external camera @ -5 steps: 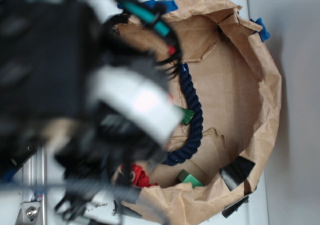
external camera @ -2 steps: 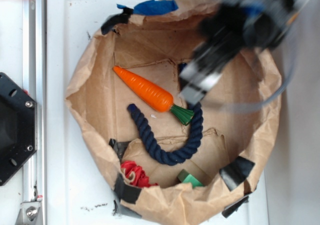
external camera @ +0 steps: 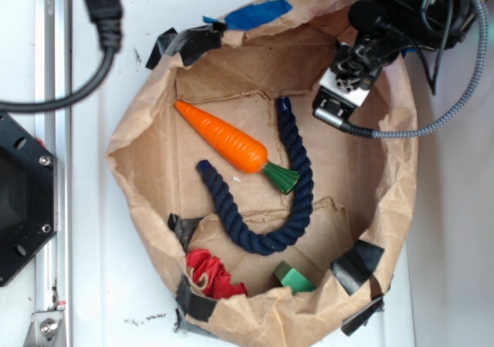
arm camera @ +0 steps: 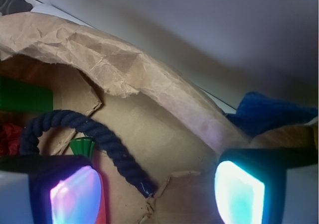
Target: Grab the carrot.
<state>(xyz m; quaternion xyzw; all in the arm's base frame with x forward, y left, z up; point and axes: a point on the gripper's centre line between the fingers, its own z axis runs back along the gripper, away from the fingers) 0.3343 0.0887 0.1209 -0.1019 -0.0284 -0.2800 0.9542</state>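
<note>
The carrot [external camera: 224,137] is bright orange with a green ribbed top [external camera: 279,177]. It lies slantwise on the floor of a brown paper bag [external camera: 135,143], its tip pointing up-left. My gripper [external camera: 344,89] hangs over the bag's upper right part, well to the right of the carrot and apart from it. In the wrist view the gripper [arm camera: 157,194] is open, and only paper floor and a rope end lie between its two glowing pads [arm camera: 75,196]. The carrot's green top [arm camera: 82,145] peeks out above the left pad. A sliver of orange shows beside that pad.
A navy twisted rope [external camera: 297,185] curves around the carrot's top end. A red fabric bundle [external camera: 208,274] and a green block [external camera: 293,277] sit at the bag's near wall. Blue tape [external camera: 258,11] marks the far rim. A black mount [external camera: 19,197] and rail stand at the left.
The arm swung from the left, where it blocked the view, across to the bag's upper right and has steadied there. The carrot and rope have not moved.
</note>
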